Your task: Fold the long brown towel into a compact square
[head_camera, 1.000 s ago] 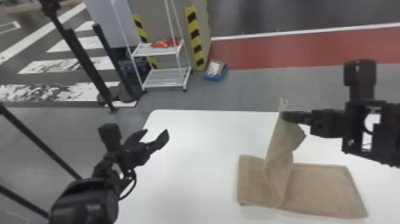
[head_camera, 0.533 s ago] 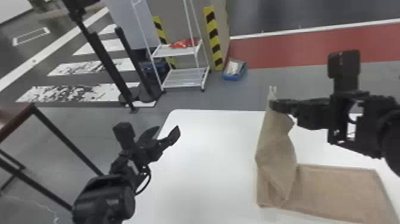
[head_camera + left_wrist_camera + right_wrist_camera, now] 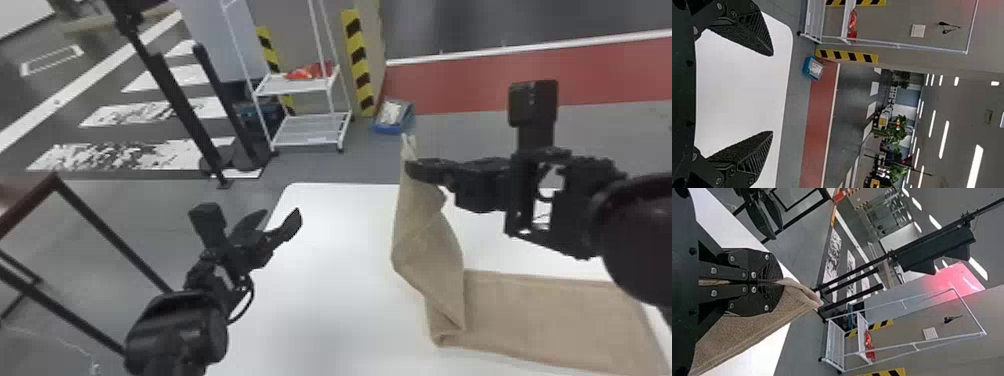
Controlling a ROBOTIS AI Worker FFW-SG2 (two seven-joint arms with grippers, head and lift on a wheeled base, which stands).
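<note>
Towel (image 3: 540,315), one, between two right fingers (image 3: 425,171), layer count unclear

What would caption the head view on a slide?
Right claw lifts one end of the brown towel above the white table.

Brown towel (image 3: 540,315): matt cloth, finely rough. White table (image 3: 320,290): smooth, with a soft sheen. Left gripper (image 3: 282,217): matt black fingers (image 3: 756,33) — their surface coarse and ridged. Right gripper (image 3: 417,170): matt black, with shiny metal screws (image 3: 753,290). White rack (image 3: 300,89) — smooth, like painted metal.
</note>
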